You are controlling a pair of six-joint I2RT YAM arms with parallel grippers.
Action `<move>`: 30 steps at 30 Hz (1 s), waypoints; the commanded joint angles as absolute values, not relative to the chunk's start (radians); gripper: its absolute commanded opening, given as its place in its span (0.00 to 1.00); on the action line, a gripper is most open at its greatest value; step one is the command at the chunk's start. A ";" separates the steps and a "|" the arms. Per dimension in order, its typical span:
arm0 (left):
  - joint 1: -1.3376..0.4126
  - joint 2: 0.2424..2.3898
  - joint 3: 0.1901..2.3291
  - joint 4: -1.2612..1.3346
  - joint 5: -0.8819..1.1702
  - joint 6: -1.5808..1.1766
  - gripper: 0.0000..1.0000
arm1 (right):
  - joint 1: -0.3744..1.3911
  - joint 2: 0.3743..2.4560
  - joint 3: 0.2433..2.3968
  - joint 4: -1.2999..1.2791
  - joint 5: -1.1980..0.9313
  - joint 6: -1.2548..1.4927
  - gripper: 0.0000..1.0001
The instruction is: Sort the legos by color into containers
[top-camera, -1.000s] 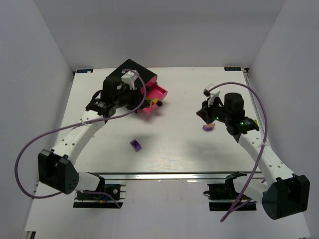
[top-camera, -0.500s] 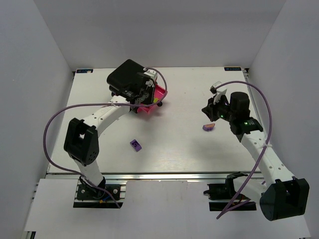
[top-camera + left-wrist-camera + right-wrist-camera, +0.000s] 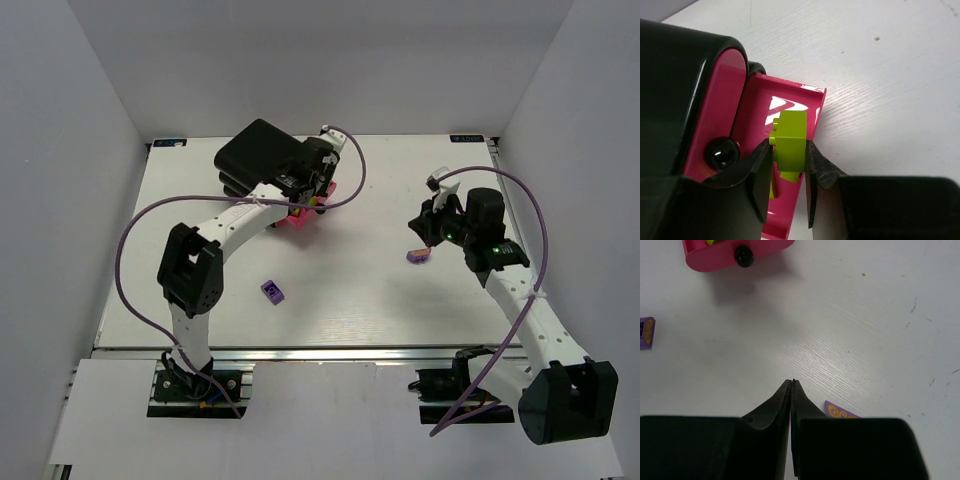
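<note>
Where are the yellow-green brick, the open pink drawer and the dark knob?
yellow-green brick (image 3: 790,142): left wrist view, its flat side face.
open pink drawer (image 3: 757,110): left wrist view, bare inner floor.
dark knob (image 3: 722,154): left wrist view, its rounded front.

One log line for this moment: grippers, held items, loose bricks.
left gripper: shut on yellow-green brick over open pink drawer | right gripper: shut, empty | loose: near purple brick, right purple brick
</note>
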State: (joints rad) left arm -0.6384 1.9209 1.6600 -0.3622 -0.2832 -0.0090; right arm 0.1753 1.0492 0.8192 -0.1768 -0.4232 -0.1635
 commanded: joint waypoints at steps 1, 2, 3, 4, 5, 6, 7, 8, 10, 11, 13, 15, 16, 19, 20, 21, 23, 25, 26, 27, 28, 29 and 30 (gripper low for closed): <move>-0.673 1.934 1.715 -0.310 -0.411 0.106 0.00 | 0.161 1.023 0.818 -0.143 -0.456 -0.155 0.07; -0.687 1.957 1.738 -0.302 -0.437 0.124 0.00 | 0.164 1.025 0.818 -0.143 -0.459 -0.152 0.07; -0.687 1.973 1.749 -0.287 -0.480 0.144 0.00 | 0.158 1.025 0.818 -0.144 -0.460 -0.152 0.07; -0.699 1.988 1.765 -0.287 -0.501 0.173 0.00 | 0.156 1.025 0.819 -0.144 -0.463 -0.152 0.07; -0.709 2.020 1.799 -0.287 -0.520 0.187 0.00 | 0.152 1.023 0.821 -0.146 -0.462 -0.152 0.07; -0.709 2.034 1.813 -0.284 -0.538 0.204 0.00 | 0.152 1.019 0.821 -0.149 -0.465 -0.152 0.07; -0.709 2.049 1.827 -0.284 -0.570 0.225 0.00 | 0.146 1.016 0.819 -0.149 -0.465 -0.153 0.08; -0.709 2.062 1.839 -0.287 -0.581 0.235 0.00 | 0.143 1.012 0.818 -0.149 -0.466 -0.153 0.08; -0.709 2.097 1.870 -0.304 -0.612 0.242 0.00 | 0.132 1.005 0.816 -0.150 -0.465 -0.156 0.09; -0.709 2.109 1.881 -0.311 -0.621 0.244 0.00 | 0.129 1.003 0.816 -0.155 -0.465 -0.158 0.10; -0.709 2.129 1.898 -0.330 -0.640 0.248 0.00 | 0.121 1.005 0.816 -0.156 -0.465 -0.158 0.12; -0.709 2.137 1.890 -0.327 -0.660 0.253 0.00 | 0.106 1.006 0.818 -0.156 -0.466 -0.160 0.12; -0.709 2.138 1.888 -0.327 -0.666 0.256 0.00 | 0.103 1.006 0.818 -0.158 -0.472 -0.158 0.12; -0.709 2.148 1.890 -0.330 -0.681 0.262 0.00 | 0.092 1.012 0.821 -0.161 -0.485 -0.155 0.12; -0.709 2.149 1.890 -0.328 -0.689 0.265 0.02 | 0.087 1.012 0.821 -0.164 -0.485 -0.155 0.13; -0.709 2.152 1.890 -0.334 -0.690 0.265 0.04 | 0.086 1.009 0.821 -0.164 -0.488 -0.153 0.13; -0.709 2.158 1.885 -0.339 -0.698 0.265 0.09 | 0.083 1.008 0.822 -0.164 -0.489 -0.155 0.17; -0.709 2.152 1.868 -0.339 -0.701 0.262 0.13 | 0.072 1.006 0.821 -0.166 -0.492 -0.155 0.25; -0.709 2.149 1.861 -0.333 -0.704 0.264 0.21 | 0.066 1.011 0.821 -0.166 -0.492 -0.155 0.28; -0.709 2.146 1.855 -0.333 -0.716 0.261 0.25 | 0.066 1.011 0.824 -0.167 -0.492 -0.155 0.31; -0.709 2.143 1.849 -0.333 -0.721 0.261 0.29 | 0.058 1.012 0.825 -0.167 -0.492 -0.156 0.33; -0.709 2.140 1.847 -0.333 -0.722 0.258 0.36 | 0.058 1.011 0.827 -0.167 -0.492 -0.156 0.34; -0.709 2.135 1.844 -0.331 -0.729 0.255 0.41 | 0.055 1.012 0.828 -0.172 -0.494 -0.156 0.37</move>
